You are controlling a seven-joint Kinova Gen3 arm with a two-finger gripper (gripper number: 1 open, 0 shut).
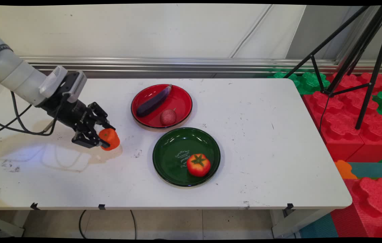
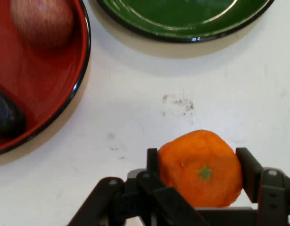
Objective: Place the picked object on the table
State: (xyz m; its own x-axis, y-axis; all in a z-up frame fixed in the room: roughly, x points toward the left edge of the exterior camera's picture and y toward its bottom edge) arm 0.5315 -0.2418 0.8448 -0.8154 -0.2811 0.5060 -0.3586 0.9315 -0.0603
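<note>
The jaws [image 1: 105, 139] pinch an orange [image 1: 109, 138], whose green stem scar both views show.

From the hand view, the red plate [image 2: 81, 70] runs off the left and top edges, so only its right part shows. The dark aubergine [image 2: 7, 117] on it is cut by the left edge, and the pinkish round fruit [image 2: 41, 21] by the top. The green plate [image 2: 182, 21] shows only its lower part. In the main view, the white lettering [image 1: 184, 158] on that green plate is too small to read.
</note>
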